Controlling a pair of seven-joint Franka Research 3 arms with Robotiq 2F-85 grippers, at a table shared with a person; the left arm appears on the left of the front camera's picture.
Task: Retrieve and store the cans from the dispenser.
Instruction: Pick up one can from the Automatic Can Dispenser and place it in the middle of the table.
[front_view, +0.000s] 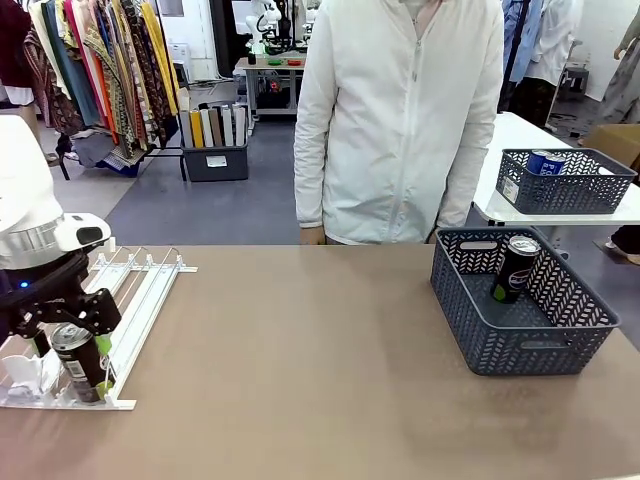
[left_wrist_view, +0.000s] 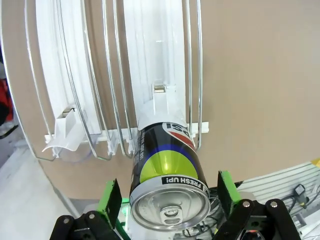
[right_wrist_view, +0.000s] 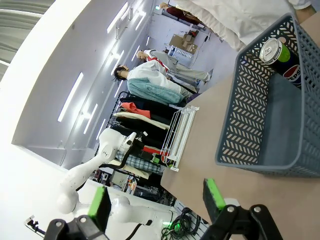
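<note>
The left arm's black two-finger gripper with green pads (front_view: 74, 357) hangs over the near end of the low white wire-railed dispenser (front_view: 140, 290), on the robot's left side of the brown table (front_view: 300, 370). A black Pepsi can with a yellow-green band and silver top (left_wrist_view: 167, 185) stands upright at the end of one lane, between the fingers. From the front the fingers look wrapped around it. The left wrist view settles the matter: a green pad (left_wrist_view: 111, 199) sits on each side of the can with a sliver of gap, so the jaws are spread and straddle it without pinching. That view also shows a curved white stop (left_wrist_view: 64, 136) at the end of the neighbouring lane.

Well apart, on the right, sits a dark grey perforated plastic basket (front_view: 520, 345) with a second black Pepsi can (front_view: 515, 268) leaning against its far wall (the right wrist view looks down on that can's silver top). The right gripper (right_wrist_view: 156, 200) hovers in the air with jaws spread and nothing between them.

A person in a white zipped jacket (front_view: 400, 120) stands at the far edge. Beyond, a similar grey basket (front_view: 567, 190) on a white table holds two blue cans (front_view: 545, 160).
</note>
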